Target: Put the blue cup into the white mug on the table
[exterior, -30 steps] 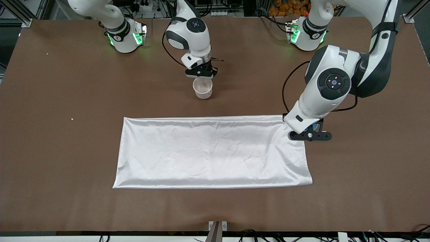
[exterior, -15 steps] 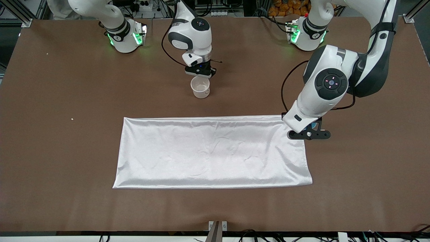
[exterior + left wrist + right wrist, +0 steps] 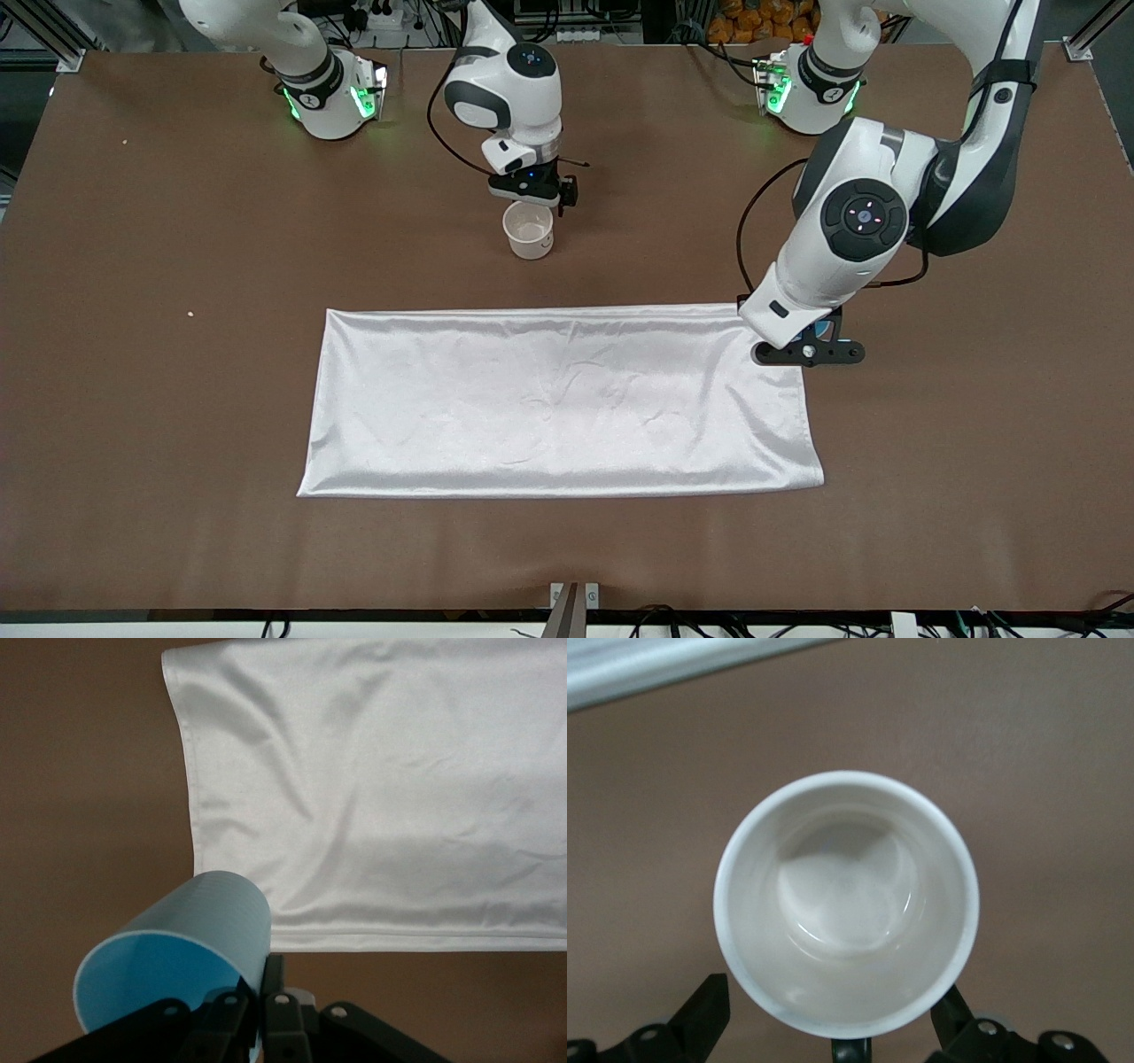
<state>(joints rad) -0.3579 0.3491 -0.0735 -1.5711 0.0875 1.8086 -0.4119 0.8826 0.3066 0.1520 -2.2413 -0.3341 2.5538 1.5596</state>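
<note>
The white mug [image 3: 529,230] stands upright on the brown table [image 3: 177,266], between the white cloth and the robots' bases. My right gripper [image 3: 532,188] hovers just above it, open, its fingers spread wide on either side of the mug's dark handle [image 3: 850,1051]. The right wrist view looks straight down into the mug's empty cream inside [image 3: 846,904]. My left gripper [image 3: 808,351] is shut on the blue cup [image 3: 177,957], pinching its wall at the rim. It holds the cup tilted over the cloth's edge at the left arm's end. A sliver of blue [image 3: 829,328] shows in the front view.
A white satin cloth [image 3: 558,399] lies flat in the middle of the table, nearer to the front camera than the mug; it also shows in the left wrist view [image 3: 381,788]. Bare brown table surrounds it.
The right gripper opened, letting the mug go. The left arm with the blue cup shifted slightly toward the right arm's end.
</note>
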